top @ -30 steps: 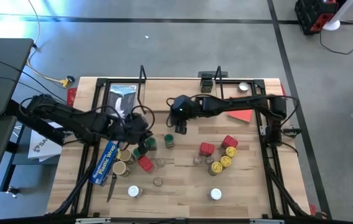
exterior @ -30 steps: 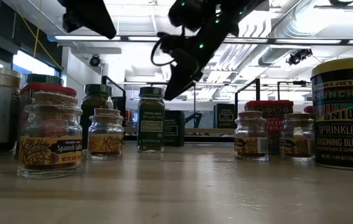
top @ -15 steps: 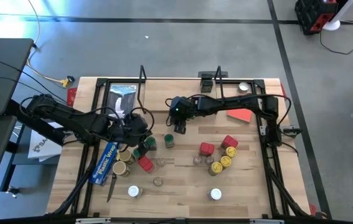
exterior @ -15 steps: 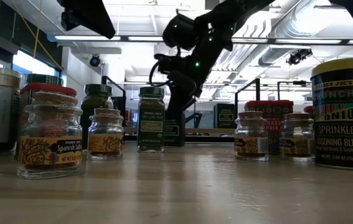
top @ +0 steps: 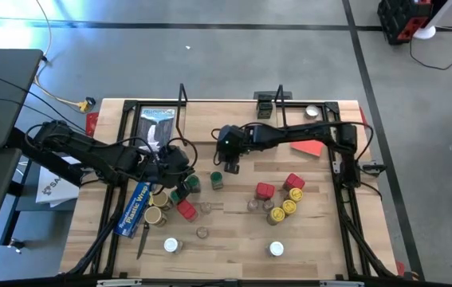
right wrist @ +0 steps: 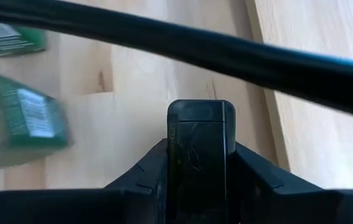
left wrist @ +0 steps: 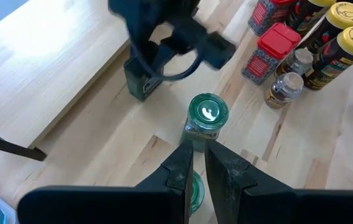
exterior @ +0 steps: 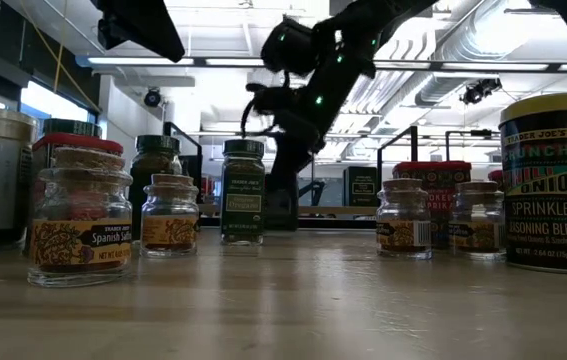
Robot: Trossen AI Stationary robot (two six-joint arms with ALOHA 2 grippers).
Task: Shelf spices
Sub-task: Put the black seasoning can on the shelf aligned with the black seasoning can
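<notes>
Right hand [top: 231, 166] pinches a dark boxy tin [right wrist: 200, 146], squared and smooth-sided, low over the wooden worktop [top: 233, 239] just off the light-wood shelf [top: 241, 119]. Left hand [left wrist: 198, 163], fingers pressed nearly together, hangs over a round glass jar with a green lid [left wrist: 208, 112]. Labels legible: "Spanish Saffron", probably, on a small cork-topped jar [exterior: 79, 215]; "Trader Joe's… Sprinkle Seasoning Blend" on a yellow-lidded jar [exterior: 551, 180].

Dark tin [right wrist: 200, 146] upright beside shelf [top: 210, 123]; other spices [top: 281, 201] clustered mid-table, upright.
</notes>
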